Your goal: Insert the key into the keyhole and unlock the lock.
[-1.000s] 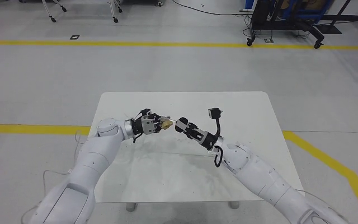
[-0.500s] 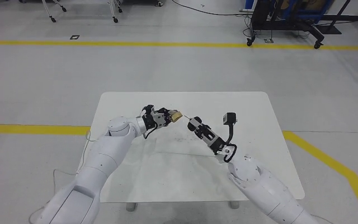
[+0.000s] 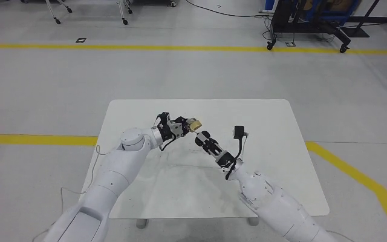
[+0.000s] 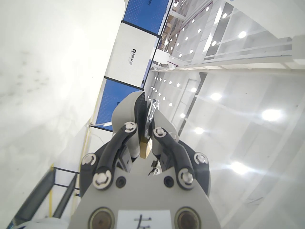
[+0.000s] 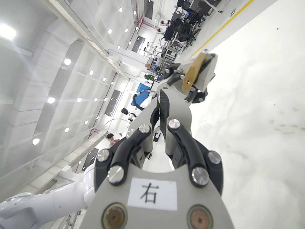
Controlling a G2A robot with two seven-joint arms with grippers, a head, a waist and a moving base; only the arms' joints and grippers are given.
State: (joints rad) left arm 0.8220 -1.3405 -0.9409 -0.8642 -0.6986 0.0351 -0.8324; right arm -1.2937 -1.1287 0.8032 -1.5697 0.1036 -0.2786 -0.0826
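The right gripper (image 5: 161, 97) is pinched tight on the key (image 5: 152, 92), and only a thin silver tip pokes out in front. Just past that tip is the gold lock (image 5: 193, 70), held up off the white table (image 3: 266, 121). The small keyhole (image 5: 188, 81) on the lock's end looks back at the key. The left gripper (image 4: 147, 120) squeezes the lock from both sides. A second ago the two grippers were almost touching, then the right one backed off, and now it has come close again. The tip and the hole are near but apart, so I think the key is not in yet and is lining up for another try
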